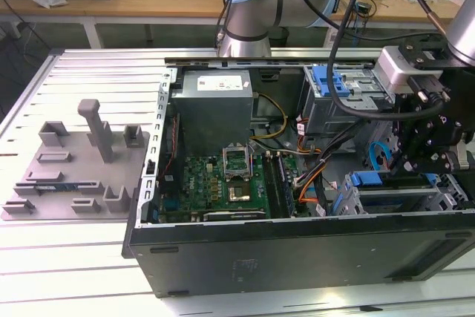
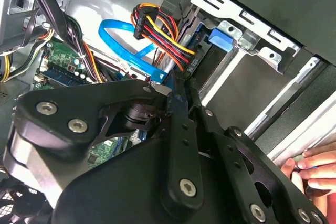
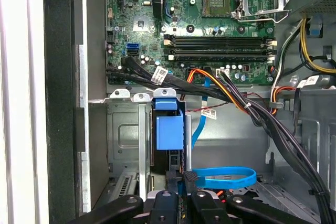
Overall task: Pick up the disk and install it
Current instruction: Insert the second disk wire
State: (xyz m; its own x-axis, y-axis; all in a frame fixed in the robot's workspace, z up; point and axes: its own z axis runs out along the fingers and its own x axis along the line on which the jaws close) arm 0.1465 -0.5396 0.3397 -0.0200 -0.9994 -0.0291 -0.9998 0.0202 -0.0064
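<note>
The disk (image 3: 169,129) is seated edge-on in the drive bay at the case's corner, just beneath the gripper (image 3: 178,195). Whether the gripper is clamped on it cannot be told. Nearby cables (image 3: 236,98) could be snagged or pinched.

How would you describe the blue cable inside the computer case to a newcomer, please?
Find the open computer case and go to its end at the exterior view's right. There, in the first wrist view, a flat light-blue cable curls in a loop; neighbouring wires are round, black or orange.
</note>
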